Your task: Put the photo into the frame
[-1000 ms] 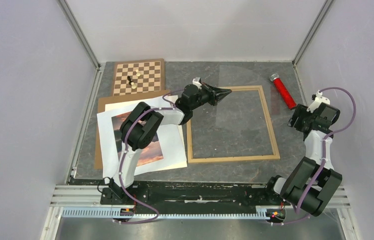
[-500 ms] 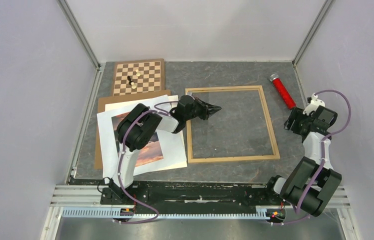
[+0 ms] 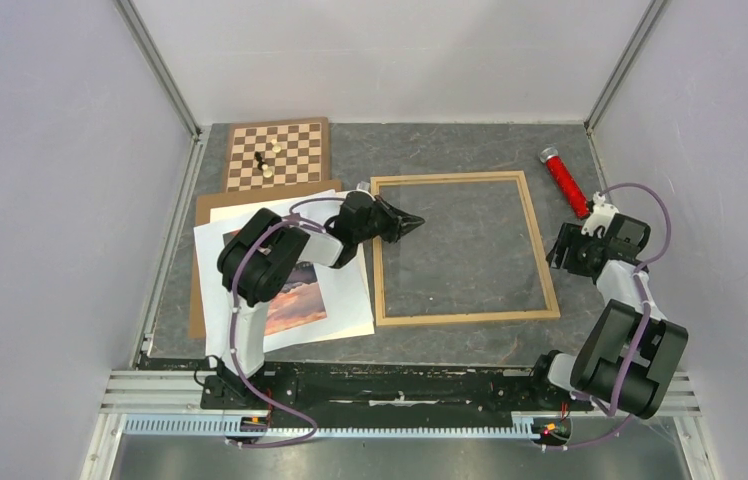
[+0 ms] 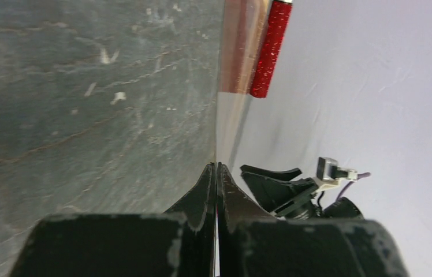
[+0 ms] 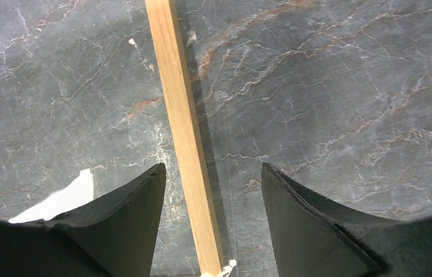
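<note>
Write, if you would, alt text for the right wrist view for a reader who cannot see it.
The right gripper hangs open over a grey marbled table, its two dark fingers on either side of a light wooden rail of the frame. The rail runs from the top of the view to the bottom.

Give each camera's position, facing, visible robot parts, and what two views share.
Top external: above and behind, looking down at the table; left arm, right arm show.
Left wrist: on left gripper, looking across to the red tube; shut fingers on a clear pane.
Right wrist: on right gripper, looking down on the frame; open fingers flank it.
Shared: top and left wrist show the red tube.
</note>
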